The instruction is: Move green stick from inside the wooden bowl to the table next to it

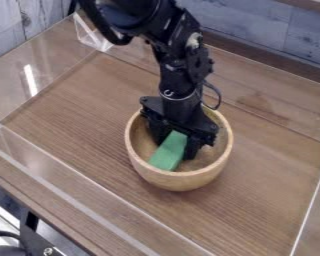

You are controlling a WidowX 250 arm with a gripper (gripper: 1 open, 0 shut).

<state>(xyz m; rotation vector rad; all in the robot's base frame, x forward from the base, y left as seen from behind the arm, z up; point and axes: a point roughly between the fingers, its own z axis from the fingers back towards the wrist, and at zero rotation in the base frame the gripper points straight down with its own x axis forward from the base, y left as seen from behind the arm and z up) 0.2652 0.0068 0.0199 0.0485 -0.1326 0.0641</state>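
Observation:
The green stick (168, 154) lies tilted inside the wooden bowl (141, 164), which stands on the dark wood-grain table (83, 100). My black gripper (175, 142) reaches straight down into the bowl. Its two fingers press against the upper end of the stick, so it is shut on it. The stick's lower end rests on the bowl's pale inside. The arm hides the far part of the bowl's inside.
Clear acrylic walls (43, 60) edge the table at the left, the front and the right. Bare tabletop (263, 165) lies to the left and right of the bowl. A wood-plank wall stands behind.

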